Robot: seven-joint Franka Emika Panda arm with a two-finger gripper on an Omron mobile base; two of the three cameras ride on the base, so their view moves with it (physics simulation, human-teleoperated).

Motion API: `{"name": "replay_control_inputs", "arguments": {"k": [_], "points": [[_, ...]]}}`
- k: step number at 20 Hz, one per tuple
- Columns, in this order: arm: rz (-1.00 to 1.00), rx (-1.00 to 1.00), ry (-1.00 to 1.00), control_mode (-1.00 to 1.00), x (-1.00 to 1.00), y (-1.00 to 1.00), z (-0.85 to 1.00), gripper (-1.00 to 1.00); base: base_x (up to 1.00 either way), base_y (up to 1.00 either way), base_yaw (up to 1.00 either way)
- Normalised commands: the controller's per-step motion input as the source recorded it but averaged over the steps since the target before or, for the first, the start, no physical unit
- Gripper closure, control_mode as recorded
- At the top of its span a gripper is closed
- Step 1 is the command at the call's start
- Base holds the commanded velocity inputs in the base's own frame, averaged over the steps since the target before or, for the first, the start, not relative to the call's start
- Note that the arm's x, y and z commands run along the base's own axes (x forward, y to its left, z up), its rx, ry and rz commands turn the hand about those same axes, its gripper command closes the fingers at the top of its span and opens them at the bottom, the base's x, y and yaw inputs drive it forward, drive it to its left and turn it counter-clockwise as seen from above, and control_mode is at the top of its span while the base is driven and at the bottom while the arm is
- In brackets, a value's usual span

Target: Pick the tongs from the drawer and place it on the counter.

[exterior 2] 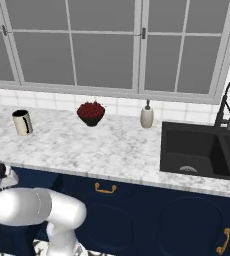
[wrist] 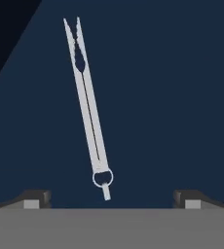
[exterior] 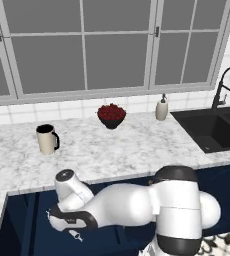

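A: Entry, hand view first. The gripper (wrist: 112,197) has its jaws spread wide, nothing between them; the two dark tips sit at either side of the bottom of the view. Just beyond them lie the tongs (wrist: 88,114), flat on the dark navy floor of the drawer (wrist: 172,97).

B: Orientation?

A: Ring and joined end nearest the fingers, the two slim arms running away and parting slightly at the far tips. The ringed end sits between the tips, a little off centre.

B: Handling judgement?

A: Thin metal, so probably light, stiff and slick. Lying flat, it offers little height to pinch. I would close across both arms near the middle of their length (the ring end would likely let it swing).

B: Arm pose?

A: In the left base view the arm is folded low, wrist bent down in front of the counter (exterior: 127,145) edge into the open drawer. A small pale shape shows below the hand there; I cannot say whether that is the tongs.

B: Beyond?

A: On the counter, a mug (exterior: 47,138), then a bowl of red fruit (exterior: 111,115), soap dispenser (exterior: 161,108), and sink (exterior: 212,127) at right.
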Motion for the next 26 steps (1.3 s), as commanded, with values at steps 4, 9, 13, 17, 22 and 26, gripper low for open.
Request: {"name": "replay_control_inputs", "arguments": {"k": [4,9,13,17,22,26], "points": [[0.00,0.05,0.00,-1.00,0.00,0.18,-0.51,-1.00,0.00,0.00,0.00],[0.00,0.02,0.00,-1.00,0.01,0.07,-0.33,-1.00,0.00,0.00,0.00],[0.00,0.00,0.00,-1.00,0.14,0.01,-0.21,-1.00,0.00,0.00,0.00],[0.00,0.00,0.01,-1.00,0.13,0.01,-0.32,-1.00,0.00,0.00,0.00],[0.00,0.00,0.02,-1.00,0.11,0.07,-0.33,-1.00,0.00,0.00,0.00],[0.00,0.00,0.01,-1.00,0.04,0.25,-0.19,-1.00,0.00,0.00,0.00]]}}
